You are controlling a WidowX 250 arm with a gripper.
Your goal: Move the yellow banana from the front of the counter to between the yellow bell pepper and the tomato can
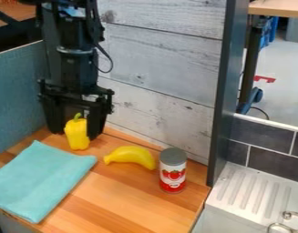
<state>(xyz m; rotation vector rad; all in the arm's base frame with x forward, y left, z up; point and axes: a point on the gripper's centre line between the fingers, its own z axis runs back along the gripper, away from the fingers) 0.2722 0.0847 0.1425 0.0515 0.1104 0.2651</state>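
At the upper left, the black gripper hangs down low over the wooden counter, open, its two fingers set wide apart. A yellow bell pepper with a yellow stem stands upright between the fingers or just in front of them; whether they touch it I cannot tell. To the right of the pepper lies a yellow banana, curved on the counter. Beside the banana, a can with a grey top and a red and white label stands upright. A folded turquoise cloth lies flat at the left front.
A whitewashed plank wall rises behind the wooden counter, and a blue panel borders the left. A dark upright post stands at the counter's right corner. Beyond it are a white ridged drainboard and metal rings.
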